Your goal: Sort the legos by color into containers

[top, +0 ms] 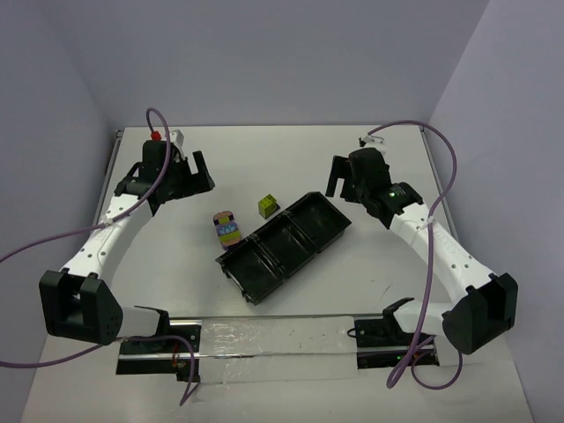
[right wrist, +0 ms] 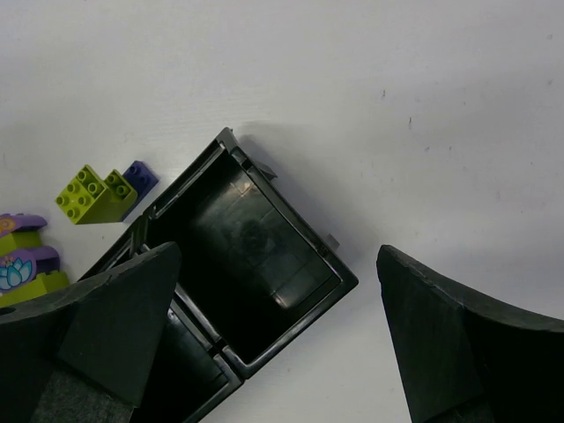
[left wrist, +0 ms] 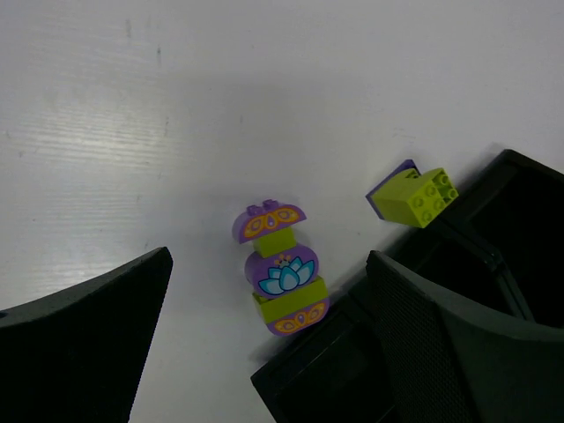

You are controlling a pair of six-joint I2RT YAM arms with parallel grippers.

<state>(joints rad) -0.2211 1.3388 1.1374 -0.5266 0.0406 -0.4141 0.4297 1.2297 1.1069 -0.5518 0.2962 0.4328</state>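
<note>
A stacked purple and yellow-green block of legos [top: 226, 227] [left wrist: 282, 269] lies flat on the white table, touching the left end of the black tray [top: 282, 247] of three containers, which all look empty. A small yellow-green brick on a purple one [top: 267, 205] [left wrist: 412, 196] [right wrist: 92, 194] sits just beyond the tray's far rim. My left gripper [top: 192, 176] [left wrist: 269, 254] hangs open above the block. Over the tray's right end compartment [right wrist: 247, 256], my right gripper [top: 342, 183] [right wrist: 278, 249] is open too. Neither holds anything.
The tray lies diagonally across the table's middle, its right end farther away. Grey walls close in the back and both sides. The arm bases and a metal rail [top: 273, 339] run along the near edge, with purple cables [top: 159, 119] looping off both arms.
</note>
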